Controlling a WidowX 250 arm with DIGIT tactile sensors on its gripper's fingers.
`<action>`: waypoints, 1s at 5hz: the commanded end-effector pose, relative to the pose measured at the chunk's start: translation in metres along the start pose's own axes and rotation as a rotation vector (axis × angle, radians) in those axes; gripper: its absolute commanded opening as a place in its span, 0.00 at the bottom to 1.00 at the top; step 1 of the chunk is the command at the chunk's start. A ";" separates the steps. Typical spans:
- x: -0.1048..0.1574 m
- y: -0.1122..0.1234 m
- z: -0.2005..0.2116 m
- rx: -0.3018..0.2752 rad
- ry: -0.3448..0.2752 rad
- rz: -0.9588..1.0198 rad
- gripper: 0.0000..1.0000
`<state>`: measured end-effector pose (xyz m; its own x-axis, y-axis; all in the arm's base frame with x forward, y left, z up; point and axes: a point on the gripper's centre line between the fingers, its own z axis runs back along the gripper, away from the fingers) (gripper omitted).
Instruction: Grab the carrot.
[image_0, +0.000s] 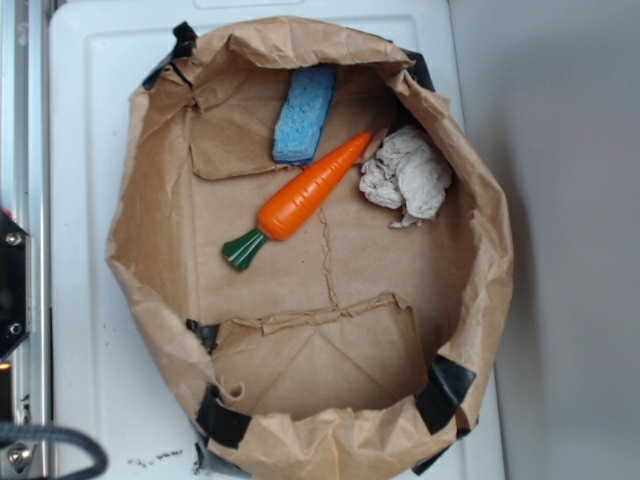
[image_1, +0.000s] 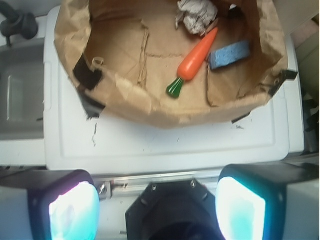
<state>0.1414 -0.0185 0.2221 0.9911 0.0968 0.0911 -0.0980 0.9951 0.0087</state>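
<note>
Gripper (image_1: 157, 200) fingers (image_1: 70, 210) are filling the bottom of the wrist view, spread wide apart with nothing between them, hovering outside the bag (image_1: 150, 112) beside the white lid (image_1: 175, 145). Carrot (image_0: 310, 190) is lying flat on the bag floor, untouched, tip pointing between sponge (image_0: 303, 115) and rag (image_0: 405, 175), green stem toward the bag's middle. Its tip is possibly touching the sponge; hard to tell. Nothing is done yet: the approach into the bag, descent, closing and lift are all remaining.
</note>
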 end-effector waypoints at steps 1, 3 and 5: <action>0.037 0.014 -0.010 0.012 -0.035 0.028 1.00; 0.130 0.033 -0.038 -0.047 0.046 0.013 1.00; 0.130 0.033 -0.038 -0.047 0.046 0.013 1.00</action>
<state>0.2666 0.0229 0.1797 0.9954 0.0935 -0.0209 -0.0942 0.9949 -0.0370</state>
